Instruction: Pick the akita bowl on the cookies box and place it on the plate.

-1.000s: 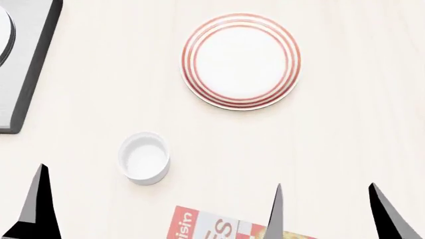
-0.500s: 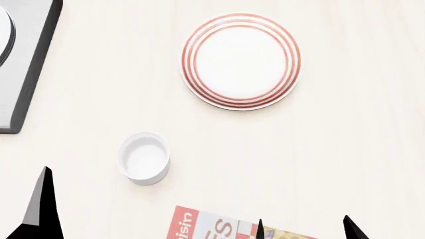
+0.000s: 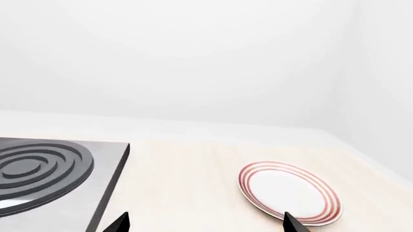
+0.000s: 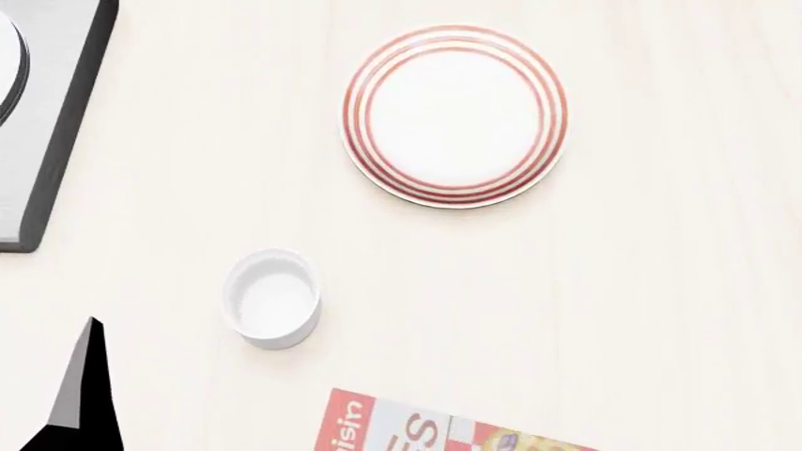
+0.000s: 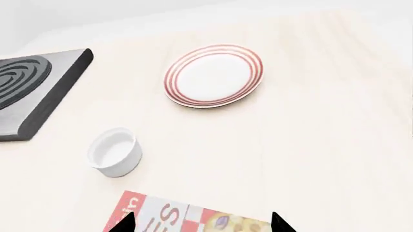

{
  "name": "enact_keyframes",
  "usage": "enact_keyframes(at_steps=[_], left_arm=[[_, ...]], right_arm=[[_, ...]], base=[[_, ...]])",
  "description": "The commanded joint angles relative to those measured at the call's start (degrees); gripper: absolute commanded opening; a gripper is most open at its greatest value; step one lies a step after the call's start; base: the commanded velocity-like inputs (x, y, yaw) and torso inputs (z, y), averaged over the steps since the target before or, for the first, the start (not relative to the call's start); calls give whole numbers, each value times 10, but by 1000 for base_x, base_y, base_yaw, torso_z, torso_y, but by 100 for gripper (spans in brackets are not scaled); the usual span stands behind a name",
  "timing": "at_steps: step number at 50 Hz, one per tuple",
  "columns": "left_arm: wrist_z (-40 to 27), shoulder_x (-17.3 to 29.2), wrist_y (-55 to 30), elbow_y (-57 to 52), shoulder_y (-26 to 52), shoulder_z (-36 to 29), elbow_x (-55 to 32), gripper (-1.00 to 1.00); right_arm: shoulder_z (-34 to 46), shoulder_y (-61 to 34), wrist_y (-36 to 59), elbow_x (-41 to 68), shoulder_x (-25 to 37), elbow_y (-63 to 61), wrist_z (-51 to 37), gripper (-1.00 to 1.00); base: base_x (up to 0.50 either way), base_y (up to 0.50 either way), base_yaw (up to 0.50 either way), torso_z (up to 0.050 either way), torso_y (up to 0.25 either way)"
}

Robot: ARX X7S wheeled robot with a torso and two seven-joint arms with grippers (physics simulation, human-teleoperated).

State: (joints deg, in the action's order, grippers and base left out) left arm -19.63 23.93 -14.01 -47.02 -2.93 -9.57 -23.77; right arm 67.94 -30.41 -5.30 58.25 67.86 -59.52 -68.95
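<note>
The akita bowl is out of view in every frame. Only the far end of the red-and-white cookies box (image 4: pixel 433 432) shows at the near table edge, with nothing standing on that part. The plate (image 4: pixel 455 115), white with red rings, lies empty farther out. My right gripper (image 5: pixel 203 224) hangs open over the cookies box (image 5: pixel 193 220), its jaws wide apart with nothing between them; it does not show in the head view. My left gripper (image 3: pixel 206 224) is open too, low over bare table well away from the plate (image 3: pixel 290 193). One of its fingers (image 4: pixel 82 395) shows at the near left.
A small plain white cup (image 4: pixel 272 298) stands between the box and the plate, also seen in the right wrist view (image 5: pixel 115 152). A grey stove top with a ringed burner (image 4: pixel 51 113) fills the far left corner. A white wall rises behind the table.
My right gripper's two fingertips have slid down and out of the head view's lower edge. The left finger has sunk slightly. Plate, cup and box have not moved.
</note>
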Motion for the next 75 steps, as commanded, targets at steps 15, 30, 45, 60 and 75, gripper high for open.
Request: enact_keyframes(at_steps=[15,30,45,60,75], left_arm=[[-1,3,6,6,0,-3,-3,100],[-4,6,8,5,-1,-7,-3,100],[-7,8,6,3,0,-10,-4,100],[-9,11,5,2,1,-12,-7,100],[-8,12,11,9,1,-16,-6,100]], right_arm=[[45,-16,-11,108,-11,5,-35,100],[74,-13,-7,98,-18,-1,-41,100],[90,9,-25,80,-33,27,-21,100],[95,22,-36,62,-44,42,-5,100],[100,31,-40,52,-67,69,10,100]], base=[[0,0,0,0,0],[0,0,0,0,0],[0,0,0,0,0],[0,0,0,0,0],[0,0,0,0,0]])
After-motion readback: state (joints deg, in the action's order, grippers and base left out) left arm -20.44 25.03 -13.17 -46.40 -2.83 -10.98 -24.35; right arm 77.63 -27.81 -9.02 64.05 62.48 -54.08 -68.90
